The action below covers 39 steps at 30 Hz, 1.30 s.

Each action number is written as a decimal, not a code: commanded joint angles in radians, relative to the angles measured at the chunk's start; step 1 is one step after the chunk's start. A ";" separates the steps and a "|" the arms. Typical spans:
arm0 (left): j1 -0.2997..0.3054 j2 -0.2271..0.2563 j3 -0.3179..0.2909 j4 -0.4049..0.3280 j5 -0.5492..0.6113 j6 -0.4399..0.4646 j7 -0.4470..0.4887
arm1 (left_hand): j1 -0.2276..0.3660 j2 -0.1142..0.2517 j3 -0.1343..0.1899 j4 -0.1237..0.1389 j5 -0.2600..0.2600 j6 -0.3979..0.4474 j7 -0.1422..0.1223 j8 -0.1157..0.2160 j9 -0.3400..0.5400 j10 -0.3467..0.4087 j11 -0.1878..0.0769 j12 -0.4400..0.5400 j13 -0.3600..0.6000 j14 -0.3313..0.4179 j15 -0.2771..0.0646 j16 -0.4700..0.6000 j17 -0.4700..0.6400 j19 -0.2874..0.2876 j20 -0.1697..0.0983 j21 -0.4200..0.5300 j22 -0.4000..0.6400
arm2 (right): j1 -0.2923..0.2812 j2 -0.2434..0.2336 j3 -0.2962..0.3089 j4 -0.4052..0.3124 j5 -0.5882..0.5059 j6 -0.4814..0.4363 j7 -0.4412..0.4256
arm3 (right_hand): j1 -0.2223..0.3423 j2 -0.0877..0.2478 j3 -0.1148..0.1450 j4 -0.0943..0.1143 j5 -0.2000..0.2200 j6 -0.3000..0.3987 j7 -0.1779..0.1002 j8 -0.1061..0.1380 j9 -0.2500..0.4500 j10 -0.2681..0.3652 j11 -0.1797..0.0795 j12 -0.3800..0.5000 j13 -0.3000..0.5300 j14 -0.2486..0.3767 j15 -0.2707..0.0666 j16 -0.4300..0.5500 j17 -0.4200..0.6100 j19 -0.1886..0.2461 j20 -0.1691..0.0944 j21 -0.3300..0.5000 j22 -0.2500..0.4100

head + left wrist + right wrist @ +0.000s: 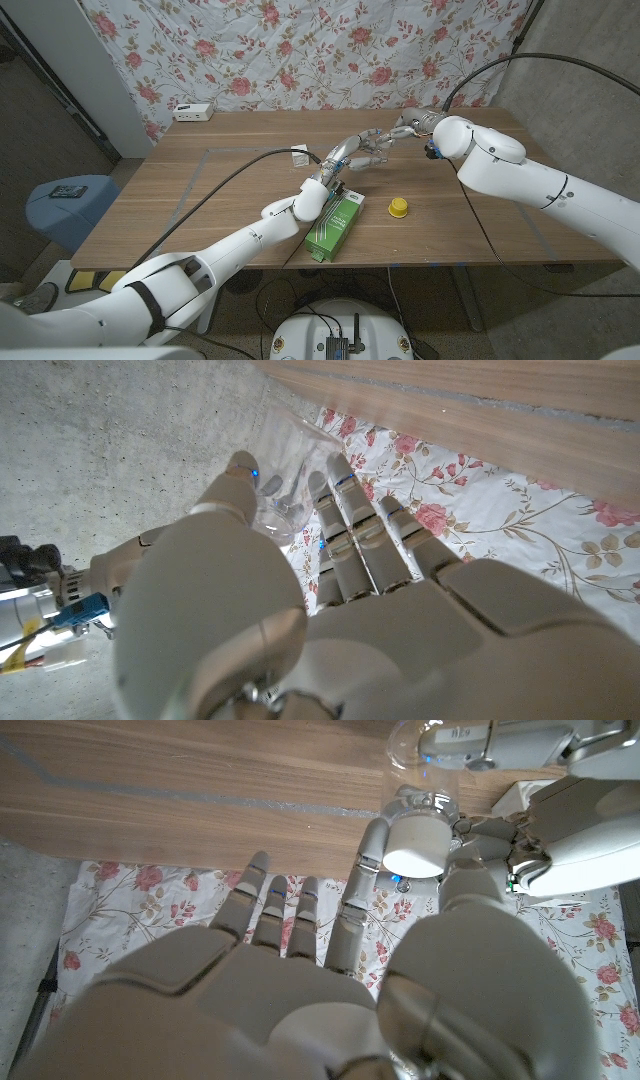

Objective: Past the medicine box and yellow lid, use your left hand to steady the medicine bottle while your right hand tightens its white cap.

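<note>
While the bottle is being held above the table, the scene is being labelled as follows.

Step in hand: the round white plastic cap [415, 844] is being gripped for tightening, judging from the fingers set around it.

Left hand [350, 158]: the small clear plastic medicine bottle [281, 512] is being held between the thumb and the fingers, which are partly curled around its body; the bottle is being kept off the wooden table [200, 200], past the box and the lid.

Right hand [398, 131]: the white cap is being pinched between the thumb and one finger in the right wrist view; the other fingers are being left spread and straight.

Technique: the bottle should be gripped firmly enough that it is not being turned along with the cap; the twisting should be applied about the bottle's own axis, so that the threads are not being crossed; a slipping grip on the smooth clear wall is the likeliest fault.

Bottle appearance: transparent walls are being shown with the background visible through them; whether anything is inside cannot be told.

Green rectangular cardboard medicine box [334, 227]: lying on the table, partly under the left forearm.

Small yellow round lid [398, 207]: resting on the table just beside the box, apart from it.
</note>
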 commanded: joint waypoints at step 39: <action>-0.002 0.003 -0.004 0.010 -0.001 -0.026 -0.003 | 0.011 0.003 0.008 -0.001 0.004 0.010 -0.015 0.000 0.006 0.085 -0.074 0.004 0.006 0.011 -0.064 0.002 0.001 -0.005 -0.122 0.004 0.002 | 0.058 -0.035 -0.068 -0.065 -0.004 -0.104 0.028 | -0.204 -0.076 -0.112 0.040 0.034 -0.174 0.029 -0.062 0.001 -0.030 0.025 -0.043 0.002 -0.024 0.042 -0.033 0.003 -0.038 0.022 -0.008 0.002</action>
